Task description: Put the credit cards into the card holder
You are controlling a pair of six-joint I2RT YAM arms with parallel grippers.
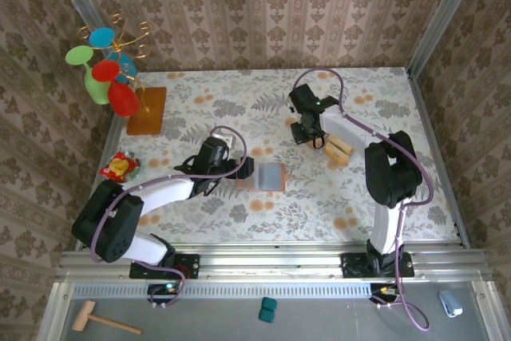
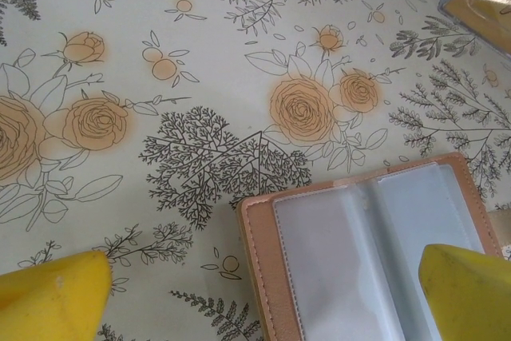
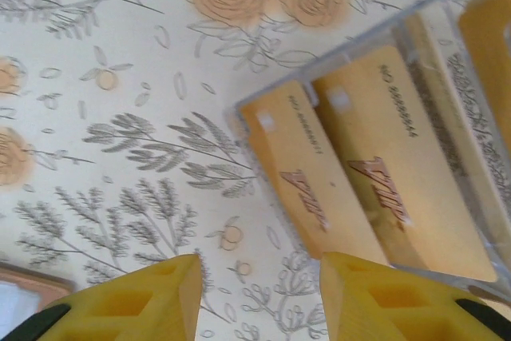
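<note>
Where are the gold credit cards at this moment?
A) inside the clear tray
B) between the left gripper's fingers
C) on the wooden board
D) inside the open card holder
A: the credit cards sit side by side within the walls of the clear tray.

light: bright, even, diffuse | shadows: faint, soft-edged on bench [image 1: 319, 213] | focus: top view sharp; right wrist view soft; fingertips [image 2: 48, 297] of left tool [image 2: 263, 277] blurred close to lens

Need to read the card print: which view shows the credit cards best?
Right wrist: the credit cards appear close up, lettering visible. Top external shows them tiny beside the right pincer; left wrist catches a blurred corner.
</note>
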